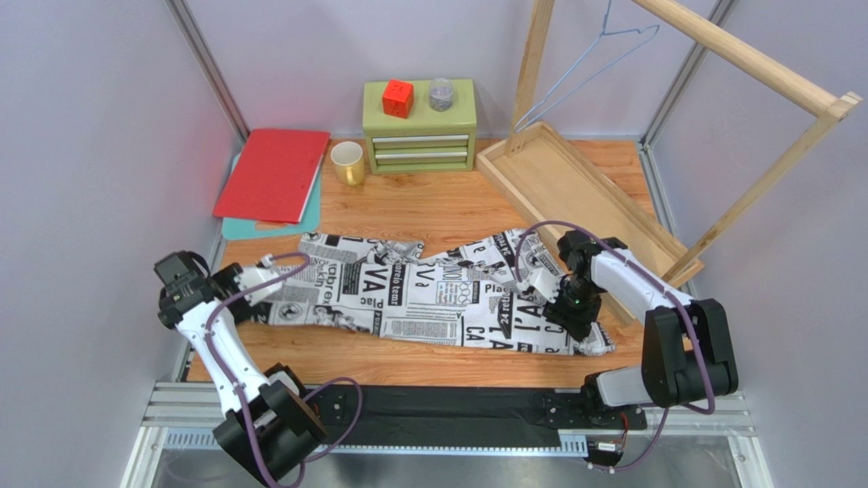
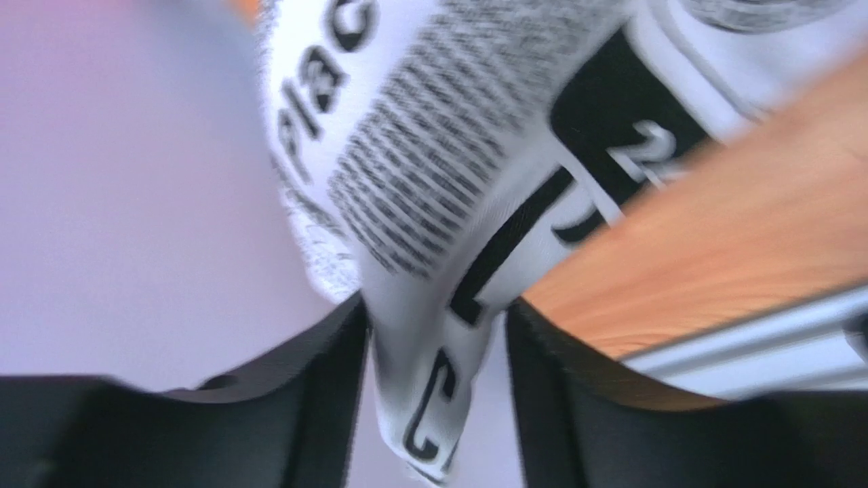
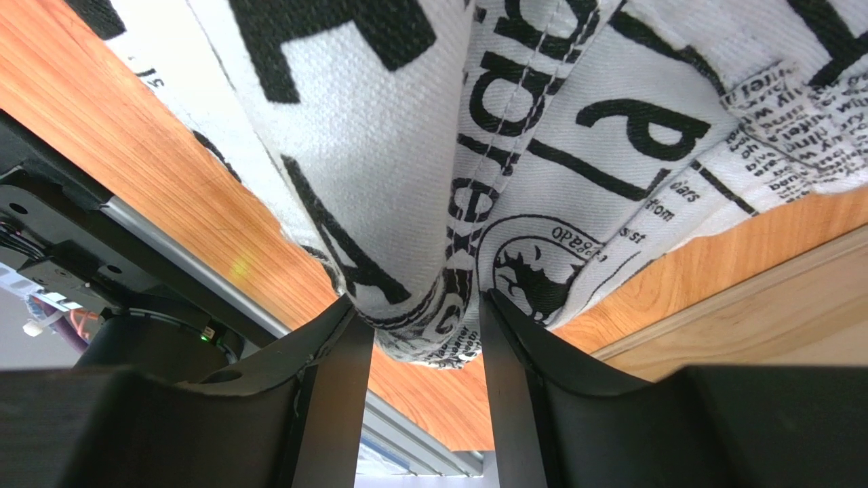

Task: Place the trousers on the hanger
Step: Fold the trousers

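1. Top external view: the trousers (image 1: 428, 295) lie stretched across the bench (image 1: 438, 211), in front of the green drawer box (image 1: 419, 137) and apart from it.
2. The hanger (image 1: 601, 66) hangs up high, to the right of the drawer box.
3. The left fingers (image 2: 336, 371) are opening, letting go of the trousers' end left of the drawer box.
4. The right fingers (image 3: 336, 371) are partly open around bunched cloth at the end right of it.

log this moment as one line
left fingers: letting go of trousers | right fingers: partly open around trousers | trousers: spread on table | hanger: at rack, untouched
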